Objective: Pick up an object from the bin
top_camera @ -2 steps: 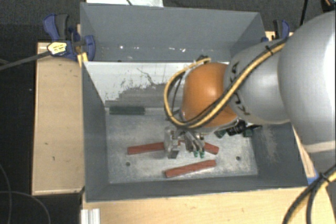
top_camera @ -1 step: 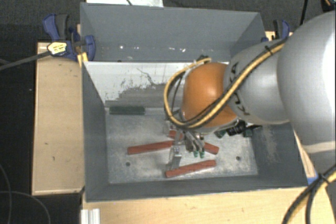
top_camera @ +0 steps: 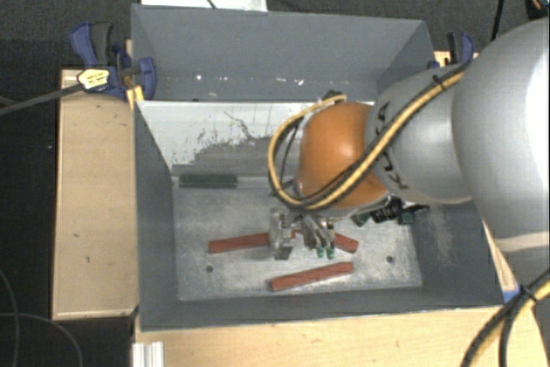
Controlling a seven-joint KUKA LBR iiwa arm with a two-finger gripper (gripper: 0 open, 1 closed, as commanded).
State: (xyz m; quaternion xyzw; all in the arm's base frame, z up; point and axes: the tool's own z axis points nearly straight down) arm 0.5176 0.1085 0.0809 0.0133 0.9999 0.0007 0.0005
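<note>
Camera view puts my claw low on the floor of the bin, at the inner end of the left red-brown stick, with a short red-brown piece just beside it on the right. I cannot tell whether my claw is spread or closed, and nothing looks lifted, so I judge the pick undone. A lower red-brown stick lies near, and a dark green bar sits well apart; neither blocks me.

Dark, perhaps green bar, flat, rear left
</note>
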